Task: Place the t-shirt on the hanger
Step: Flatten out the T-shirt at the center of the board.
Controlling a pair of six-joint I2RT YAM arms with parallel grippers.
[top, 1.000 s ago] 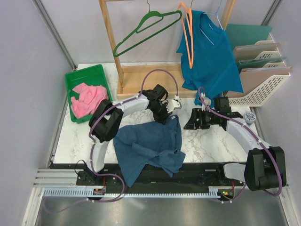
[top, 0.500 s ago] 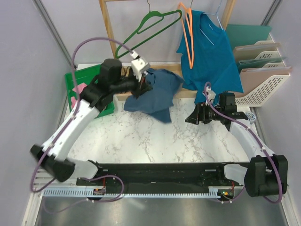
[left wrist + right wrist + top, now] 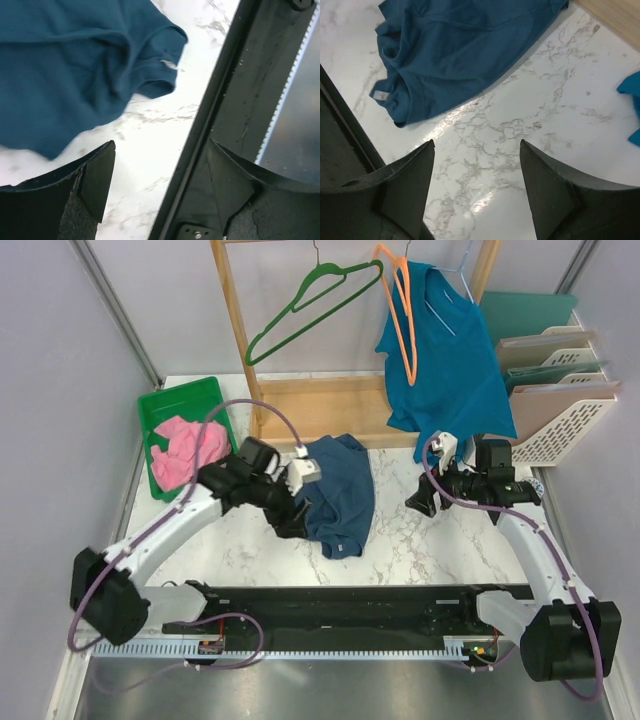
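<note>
Lying bunched at the foot of the rack (image 3: 237,330), the t-shirt (image 3: 338,495) is not yet on the hanger (image 3: 400,320) up on the rack. Left gripper (image 3: 160,145) and right gripper (image 3: 476,145) are spread wide, empty.

The t-shirt (image 3: 338,495) no longer drapes over the near edge of the table (image 3: 400,550). Half a second ago it hung in the air up by the rack (image 3: 330,405); now it lies bunched mid-table, its far end just in front of the rack's base. The left gripper (image 3: 292,523), clamped on the cloth before, now stands wide and empty just beside the t-shirt's left edge, held well above the table. The right gripper (image 3: 414,504) has shifted slightly, and its arm stretches straighter.
</note>
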